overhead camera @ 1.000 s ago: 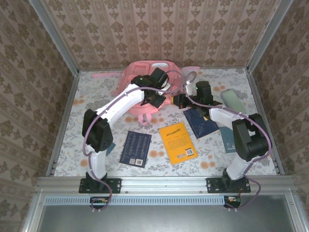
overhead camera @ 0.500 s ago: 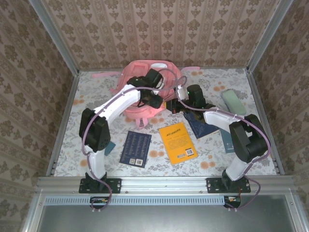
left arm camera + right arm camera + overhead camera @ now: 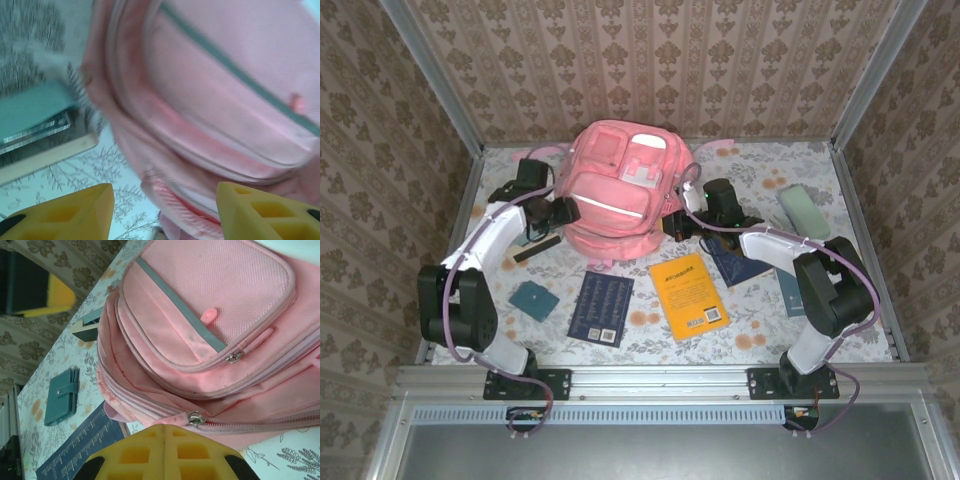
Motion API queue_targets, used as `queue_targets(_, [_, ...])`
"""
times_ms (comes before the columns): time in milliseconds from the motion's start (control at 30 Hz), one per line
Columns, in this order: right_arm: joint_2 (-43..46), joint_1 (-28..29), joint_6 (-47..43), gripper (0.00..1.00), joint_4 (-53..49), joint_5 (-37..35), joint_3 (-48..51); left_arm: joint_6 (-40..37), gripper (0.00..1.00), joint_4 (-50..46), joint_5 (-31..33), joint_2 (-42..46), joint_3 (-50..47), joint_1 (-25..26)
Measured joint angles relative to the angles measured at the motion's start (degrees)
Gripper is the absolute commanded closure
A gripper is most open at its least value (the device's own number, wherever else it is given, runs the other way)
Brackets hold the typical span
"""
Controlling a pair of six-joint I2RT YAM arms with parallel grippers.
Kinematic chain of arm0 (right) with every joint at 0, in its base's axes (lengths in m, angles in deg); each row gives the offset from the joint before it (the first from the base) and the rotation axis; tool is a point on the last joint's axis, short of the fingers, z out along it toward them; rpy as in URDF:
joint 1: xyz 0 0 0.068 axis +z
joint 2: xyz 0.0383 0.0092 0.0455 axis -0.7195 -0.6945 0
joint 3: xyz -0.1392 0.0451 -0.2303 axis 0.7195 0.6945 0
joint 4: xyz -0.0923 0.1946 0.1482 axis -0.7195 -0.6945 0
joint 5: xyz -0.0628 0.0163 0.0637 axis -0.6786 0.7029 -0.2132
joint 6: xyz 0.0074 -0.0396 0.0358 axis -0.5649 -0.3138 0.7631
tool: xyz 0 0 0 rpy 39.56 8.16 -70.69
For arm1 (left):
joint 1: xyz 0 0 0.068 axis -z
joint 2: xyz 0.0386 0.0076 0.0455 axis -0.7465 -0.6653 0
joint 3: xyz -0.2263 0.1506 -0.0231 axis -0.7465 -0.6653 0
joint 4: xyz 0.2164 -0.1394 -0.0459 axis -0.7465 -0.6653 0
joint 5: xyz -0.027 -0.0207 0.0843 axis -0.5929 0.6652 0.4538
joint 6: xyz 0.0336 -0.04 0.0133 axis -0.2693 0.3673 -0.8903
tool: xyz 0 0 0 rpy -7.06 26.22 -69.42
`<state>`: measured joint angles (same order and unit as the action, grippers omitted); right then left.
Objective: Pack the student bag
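The student bag point(image 3: 620, 195) lies front-up at the far middle of the table point(image 3: 760, 335), apparently awaiting opening: left gripper point(image 3: 164, 192) spread beside it, right gripper point(image 3: 165, 432) pressed together on the bag's edge, needing next to part and pinch the zip pull point(image 3: 195, 418).

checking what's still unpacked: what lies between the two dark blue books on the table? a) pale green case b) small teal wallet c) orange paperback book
c: the orange paperback book lies flat between the left dark blue book and the right dark blue book, near the soft pink fabric backpack.
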<state>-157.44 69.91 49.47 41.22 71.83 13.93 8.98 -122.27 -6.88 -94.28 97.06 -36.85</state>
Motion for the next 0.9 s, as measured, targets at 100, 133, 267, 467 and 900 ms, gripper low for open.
queue_targets(100, [0.0,0.2,0.3,0.85,-0.5,-0.1,0.1,2.6,0.43,0.5,-1.9,-0.9,-1.4,1.0])
queue_targets(133, [0.0,0.3,0.4,0.83,-0.8,-0.2,0.1,3.0,0.43,1.2,-2.4,-0.9,-1.4,1.7])
queue_targets(267, [0.0,0.2,1.6,0.77,-2.0,-1.6,0.1,2.9,0.47,2.5,-3.2,-0.9,0.2,6.7])
queue_targets(467, [0.5,-1.3,6.1,0.71,-2.9,-4.8,1.3,-4.1,0.52,1.8,-2.8,-2.7,7.8,16.5])
queue_targets(900, [6.0,-6.9,13.5,0.65,-3.9,-6.3,3.8,-20.7,0.65,-7.9,6.4,-17.6,22.4,30.5])
